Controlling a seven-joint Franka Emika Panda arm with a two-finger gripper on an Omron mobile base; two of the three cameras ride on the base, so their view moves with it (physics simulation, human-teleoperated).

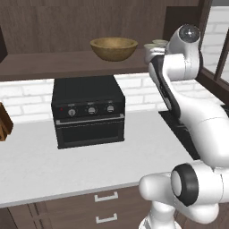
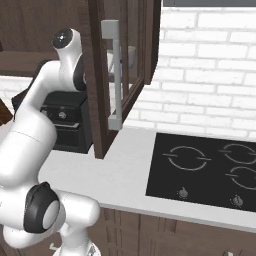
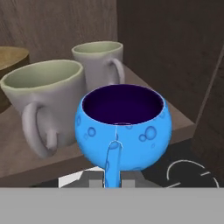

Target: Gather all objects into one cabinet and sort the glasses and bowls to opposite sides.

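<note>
On the plank shelf (image 1: 67, 60) of the dark brown wood wall cabinet stands a wide, shallow tan wooden bowl (image 1: 113, 48), upright, toward the shelf's middle. Right of it, at the shelf's end, two pale grey-beige ceramic mugs (image 3: 48, 103) with greenish insides and loop handles stand close together, one just behind the other, both upright; their rims (image 1: 155, 44) show behind the arm from the left base view. Nearest the hand camera is a small bright blue mug (image 3: 122, 127), round-bodied, dimpled with bubble marks, its inside dark purple, raised just beside the nearer mug at the shelf's front edge. The cabinet's glass-paned door (image 2: 117, 75) stands swung open beside the arm. Below sit a black countertop oven (image 1: 88, 109) on the pale counter (image 1: 44, 165) and a black hob (image 2: 205, 170) to the right. The gripper (image 3: 113, 177) is nearly pressed together, pinching the blue mug's handle, which shows between the fingertips.
</note>
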